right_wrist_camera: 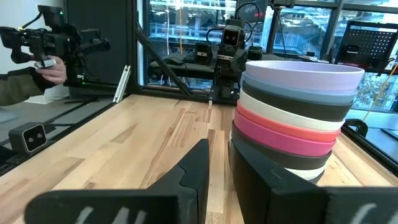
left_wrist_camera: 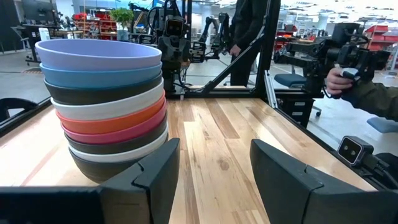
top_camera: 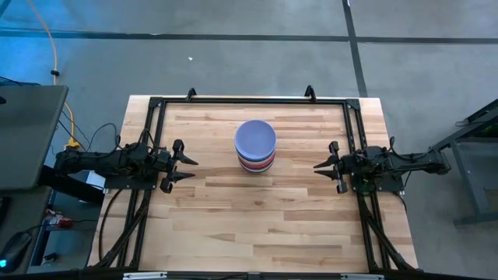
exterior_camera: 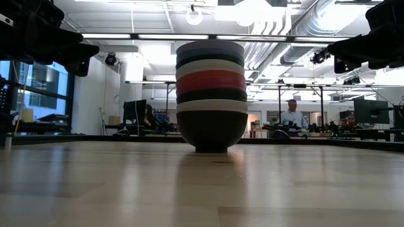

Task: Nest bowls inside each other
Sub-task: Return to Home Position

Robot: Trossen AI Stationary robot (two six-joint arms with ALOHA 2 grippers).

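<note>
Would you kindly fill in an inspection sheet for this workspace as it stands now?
Surface: wooden table, no spills seen.
Job's things: nine bowls nested in one stack, lavender bowl on top, black at the bottom.
Clutter: nothing seen.
Hands: left hand and right hand open, empty, either side of the stack, clear of it.
Cables: yellow cable on the floor beyond the table's left side.
Surroundings: person holding a camera rig beside the table; seated person in the office behind.
</note>
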